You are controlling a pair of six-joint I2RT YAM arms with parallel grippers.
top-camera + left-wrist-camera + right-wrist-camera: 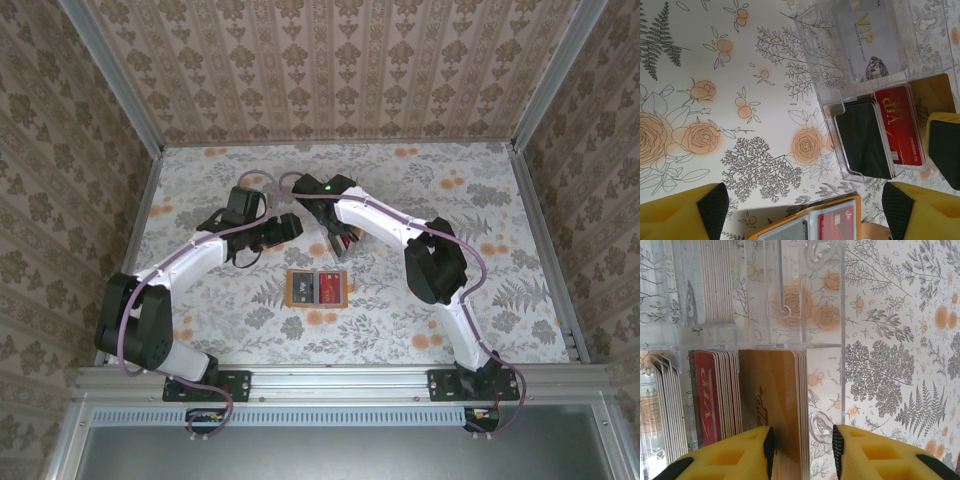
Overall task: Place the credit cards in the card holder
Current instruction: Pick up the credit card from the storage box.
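Walls (330, 70) hem the table (500, 300) on the far side and both flanks, so your free room is the bare cloth to the right and in front of the arm bases. The middle is crowded, with the right wrist over the clear box (815, 45) and the left beside it.

The credit cards (900, 125) stand in that box's compartments: a black stack (865, 140), a red stack (710, 395) beside it, and an orange-yellow stack (775, 400) at the end. Your right gripper (802, 440) is over the orange-yellow stack, jaws partly open astride it. One finger is on the face side and the other stands clear of the card edges. No card is pinched yet.

Your left gripper (805, 205) hangs wide open and holds nothing, just beside the box. The card holder (316, 288) lies open near its fingers, on the side toward the arm bases, with a red card in one slot. Both arms reach forward with elbows out and wrists turned inward.
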